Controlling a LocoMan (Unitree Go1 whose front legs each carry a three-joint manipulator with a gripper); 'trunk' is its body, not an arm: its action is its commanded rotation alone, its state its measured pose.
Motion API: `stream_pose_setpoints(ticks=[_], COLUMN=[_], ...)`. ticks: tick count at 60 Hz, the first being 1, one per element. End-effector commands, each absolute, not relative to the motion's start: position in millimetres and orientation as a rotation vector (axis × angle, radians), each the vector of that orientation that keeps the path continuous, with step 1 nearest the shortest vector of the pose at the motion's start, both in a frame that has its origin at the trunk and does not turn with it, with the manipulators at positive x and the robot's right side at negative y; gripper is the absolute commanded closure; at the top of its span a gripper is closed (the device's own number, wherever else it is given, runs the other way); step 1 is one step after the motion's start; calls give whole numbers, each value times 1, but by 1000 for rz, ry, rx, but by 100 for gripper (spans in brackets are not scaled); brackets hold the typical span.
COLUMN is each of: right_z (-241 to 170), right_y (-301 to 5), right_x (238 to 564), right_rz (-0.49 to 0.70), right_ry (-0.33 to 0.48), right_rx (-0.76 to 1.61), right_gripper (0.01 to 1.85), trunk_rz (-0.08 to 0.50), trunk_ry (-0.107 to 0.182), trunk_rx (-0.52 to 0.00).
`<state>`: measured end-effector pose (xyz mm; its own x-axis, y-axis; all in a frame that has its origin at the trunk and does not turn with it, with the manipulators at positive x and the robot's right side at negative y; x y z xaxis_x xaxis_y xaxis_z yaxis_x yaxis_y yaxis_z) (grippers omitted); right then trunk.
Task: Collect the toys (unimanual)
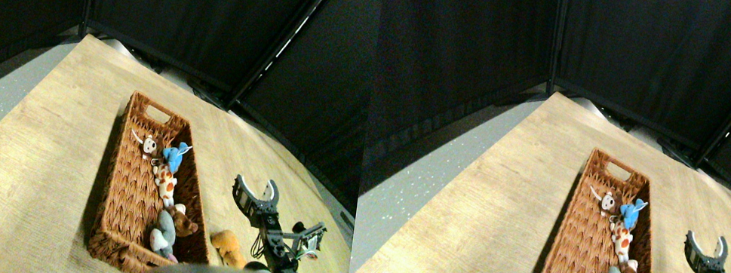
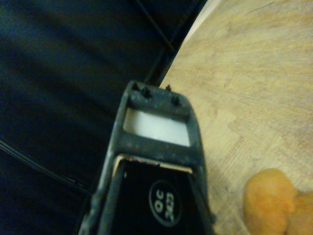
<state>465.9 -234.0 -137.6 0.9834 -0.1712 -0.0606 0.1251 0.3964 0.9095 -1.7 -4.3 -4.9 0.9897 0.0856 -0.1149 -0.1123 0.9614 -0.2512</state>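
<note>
1 orange toy lies between basket and pincer.

A light wooden table carries the wicker basket and, just beside it, an orange toy.

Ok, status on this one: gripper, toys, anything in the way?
Right gripper open, empty, raised beside the wicker basket. Five toys in the basket; orange toy on the table, outside. Nothing in the way.
</note>
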Motion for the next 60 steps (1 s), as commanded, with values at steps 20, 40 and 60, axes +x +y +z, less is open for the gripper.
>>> stream_pose_setpoints(ticks=[20,40,60], right_z=[-173,-186,-206], right_y=[-260,-267,-272], right_x=[455,454,446], right_rz=[-253,-305,-360], right_ry=[55,238,296], right_rx=[1221,1259,1244], right_gripper=[116,107,102], trunk_rz=[89,107,123], trunk_ry=[126,128,137], trunk_rx=[-270,-300,-315])
